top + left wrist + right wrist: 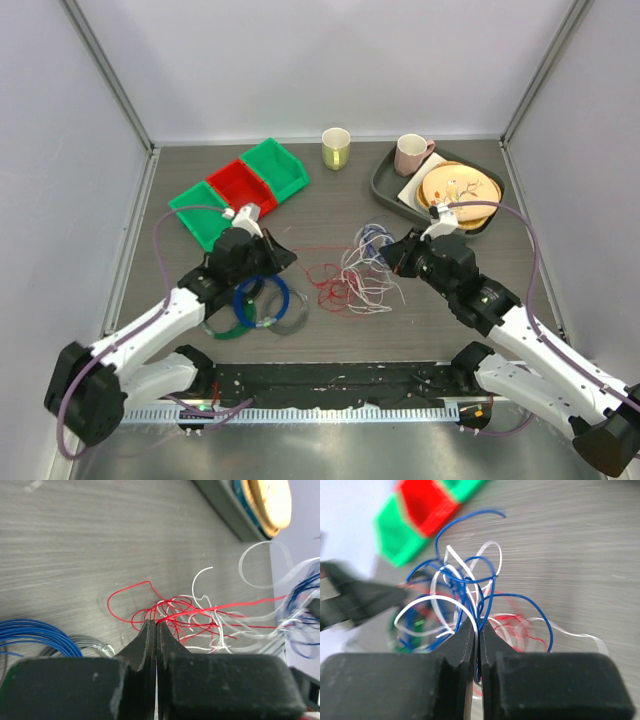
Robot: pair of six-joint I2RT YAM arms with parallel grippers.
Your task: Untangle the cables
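Several coils sorted, one knot remaining

Beside the left arm lie blue, green and grey coils [262, 300], seemingly already freed. The left gripper [154, 625] has its fingers pressed together on a red wire [128, 587] at the tangle's edge. The tangle [358, 272] of red, white and blue strands sits on the table [440, 335] between the grippers. The right gripper [477, 626] pinches a blue cable [466, 521]. Most separating looks still ahead.

Dark grey wood-grain table [330, 205], tangled cables [355, 272] of red, white and blue spread at its centre, coiled cables [262, 302] laid at 8 o'clock, green and red bins [242, 186] set at 10 o'clock, yellow mug [336, 148] stood at 12 o'clock, dark tray [382, 186] placed at 2 o'clock.
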